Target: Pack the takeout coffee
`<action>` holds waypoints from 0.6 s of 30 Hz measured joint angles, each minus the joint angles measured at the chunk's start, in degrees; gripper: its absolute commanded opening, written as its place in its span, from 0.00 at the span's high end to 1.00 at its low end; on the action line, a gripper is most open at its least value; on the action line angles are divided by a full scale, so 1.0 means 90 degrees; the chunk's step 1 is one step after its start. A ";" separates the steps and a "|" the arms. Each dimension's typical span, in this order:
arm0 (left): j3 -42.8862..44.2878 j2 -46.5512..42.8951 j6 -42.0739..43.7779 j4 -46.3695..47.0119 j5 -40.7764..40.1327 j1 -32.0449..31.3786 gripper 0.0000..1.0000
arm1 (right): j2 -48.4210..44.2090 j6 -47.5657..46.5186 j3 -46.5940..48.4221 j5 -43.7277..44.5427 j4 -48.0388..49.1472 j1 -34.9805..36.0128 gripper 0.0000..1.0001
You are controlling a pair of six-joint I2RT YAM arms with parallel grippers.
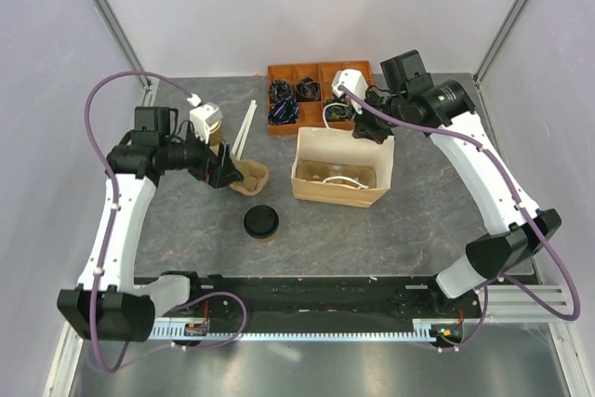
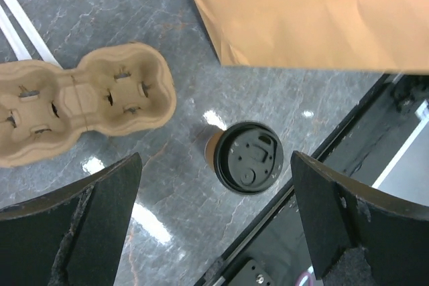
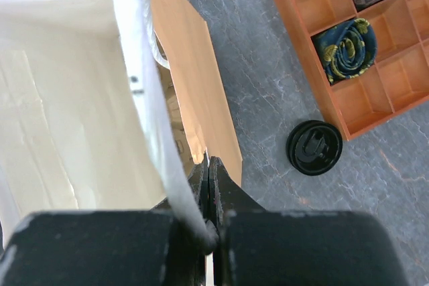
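Observation:
The takeout coffee [image 1: 261,222], a brown paper cup with a black lid, stands upright on the table in front of the brown paper bag [image 1: 342,183]. In the left wrist view the coffee [image 2: 248,157] lies below and between my wide-apart fingers, untouched. My left gripper [image 1: 223,170] [image 2: 216,160] is open, hovering by the cardboard cup carrier [image 1: 249,177]. My right gripper [image 1: 372,127] [image 3: 209,165] is shut on the bag's top edge [image 3: 201,118] at its far right side, next to the bag's white handle [image 3: 141,92].
An orange compartment tray [image 1: 288,72] [image 3: 322,92] with rolled items sits behind the bag. A loose black lid [image 3: 314,147] lies beside it. White sticks [image 1: 244,127] lie near the carrier [image 2: 80,98]. The black rail [image 1: 307,290] runs along the near edge.

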 measured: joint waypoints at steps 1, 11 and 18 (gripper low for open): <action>-0.0078 -0.0172 0.0119 -0.0034 -0.0007 -0.0058 0.00 | -0.0070 0.0056 -0.0039 0.0044 0.0027 0.0007 1.00; -0.1838 -0.1542 0.1379 -0.0022 -0.0508 -0.1744 0.00 | -0.0685 0.0520 -0.0600 0.0228 0.0284 0.0143 1.00; -0.2443 -0.2028 0.1923 0.0435 -0.0865 -0.2234 0.00 | -0.1224 0.0721 -0.1069 0.0393 0.0525 0.0277 1.00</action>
